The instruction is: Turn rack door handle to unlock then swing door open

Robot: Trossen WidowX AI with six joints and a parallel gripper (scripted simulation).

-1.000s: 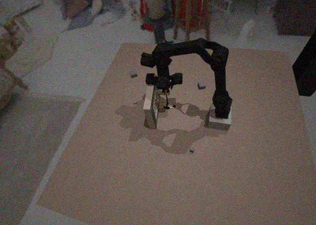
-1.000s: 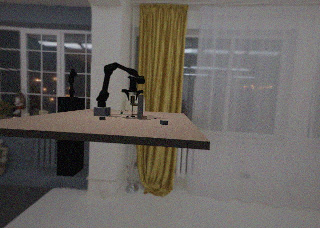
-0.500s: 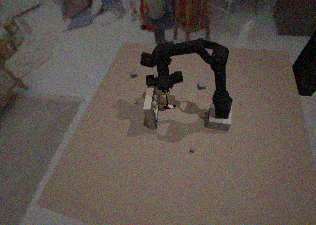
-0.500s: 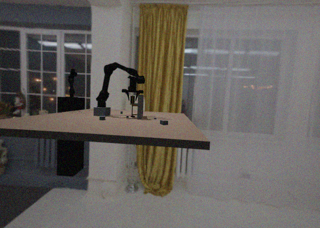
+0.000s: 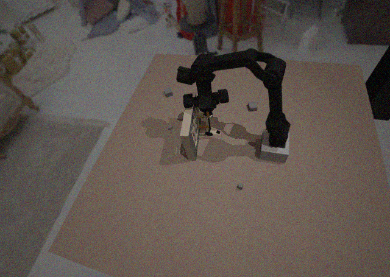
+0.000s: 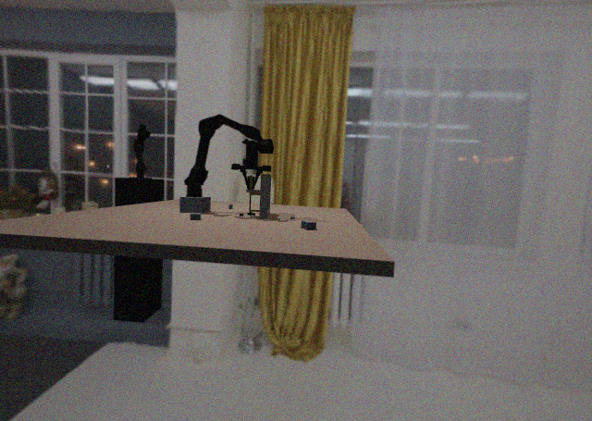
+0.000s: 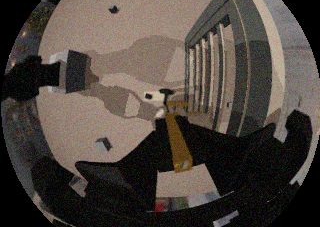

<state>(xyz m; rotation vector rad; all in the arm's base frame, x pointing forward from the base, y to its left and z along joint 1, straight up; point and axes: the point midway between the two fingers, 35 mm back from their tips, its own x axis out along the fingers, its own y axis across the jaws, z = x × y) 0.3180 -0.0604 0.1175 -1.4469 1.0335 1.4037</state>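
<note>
The rack frame [image 5: 189, 150] [image 6: 265, 196] [image 7: 260, 87] stands upright, pale on its outer side. The barred door [image 5: 195, 129] [image 7: 206, 77] looks in line with it. The brown-yellow upright handle [image 5: 208, 114] [image 7: 178, 144] stands in front of the door. A thin black rod [image 5: 209, 124] [image 6: 250, 204] runs below it toward the table. My gripper [image 5: 208, 111] [image 6: 250, 187] [image 7: 174, 130] points straight down from above, with its black fingers close against both sides of the handle, shut on it. The handle's exact turn angle is hard to tell, and the fingers hide part of it.
Small grey blocks lie around: one [image 5: 168, 92] behind the rack, one [image 5: 252, 106] [image 7: 103, 144] behind right, one [image 5: 239, 186] [image 7: 114, 9] in front. A white patch [image 5: 214, 131] [image 7: 156, 95] lies beneath the gripper. The arm's base block [image 5: 273, 155] [image 6: 194, 204] is at the right.
</note>
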